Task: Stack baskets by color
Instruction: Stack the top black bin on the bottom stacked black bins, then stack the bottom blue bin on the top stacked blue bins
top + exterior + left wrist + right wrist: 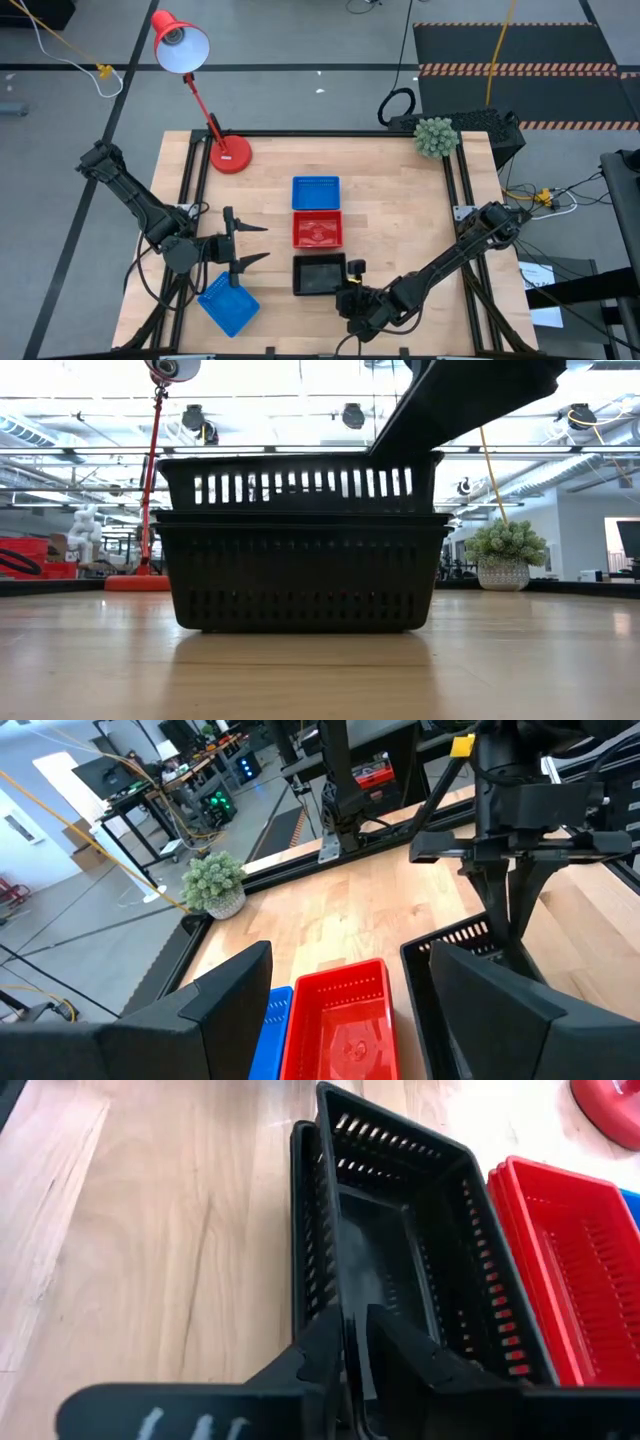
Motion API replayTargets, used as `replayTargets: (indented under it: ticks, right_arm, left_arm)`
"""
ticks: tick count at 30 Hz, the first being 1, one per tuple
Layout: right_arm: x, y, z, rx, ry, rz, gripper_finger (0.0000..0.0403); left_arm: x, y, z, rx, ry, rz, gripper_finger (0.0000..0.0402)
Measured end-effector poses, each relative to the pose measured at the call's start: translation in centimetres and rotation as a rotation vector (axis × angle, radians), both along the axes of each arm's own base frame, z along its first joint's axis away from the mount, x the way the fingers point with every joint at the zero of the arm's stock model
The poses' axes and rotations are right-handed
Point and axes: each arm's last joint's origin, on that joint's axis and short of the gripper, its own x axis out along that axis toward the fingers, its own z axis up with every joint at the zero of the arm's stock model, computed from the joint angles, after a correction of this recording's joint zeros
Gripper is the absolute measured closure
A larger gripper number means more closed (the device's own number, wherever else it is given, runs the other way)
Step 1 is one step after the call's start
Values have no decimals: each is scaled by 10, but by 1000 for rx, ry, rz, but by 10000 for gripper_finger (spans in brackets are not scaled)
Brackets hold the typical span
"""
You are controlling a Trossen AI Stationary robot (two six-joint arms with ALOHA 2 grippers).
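Two black baskets (318, 276) stand nested near the table's front middle. The upper one (300, 482) sits high in the lower one (300, 575). My right gripper (357, 1342) is shut on the upper basket at its near right corner. Behind the black pair stand a red basket (317, 229) and then a blue basket (315, 192), in a row toward the far edge. Another blue basket (228, 305) lies askew on the table at the near left. My left gripper (250, 245) hovers open just beyond that basket, with nothing between its fingers. My right gripper pinches the upper black basket's near long wall (352, 1320) close to its right end, one finger inside the basket and one outside. The fingers slant down from the table's right, along the basket's length. The basket rests in the lower black basket, its rim well above the lower rim.
A red desk lamp (228, 152) stands at the far left of the table and a small potted plant (434, 137) at the far right corner. Bare wood (410, 215) lies to the right of the basket row.
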Motion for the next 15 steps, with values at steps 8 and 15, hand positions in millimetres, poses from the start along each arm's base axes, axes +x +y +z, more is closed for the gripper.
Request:
replayTargets:
  ticks: [8, 15]
  right_arm:
    - [2, 1, 1, 27, -25, -11, 307]
    - [7, 6, 7, 68, -68, 66, 279]
  left_arm:
    - [0, 0, 0, -2, 0, 0, 128]
    - [0, 0, 0, -12, -2, 2, 128]
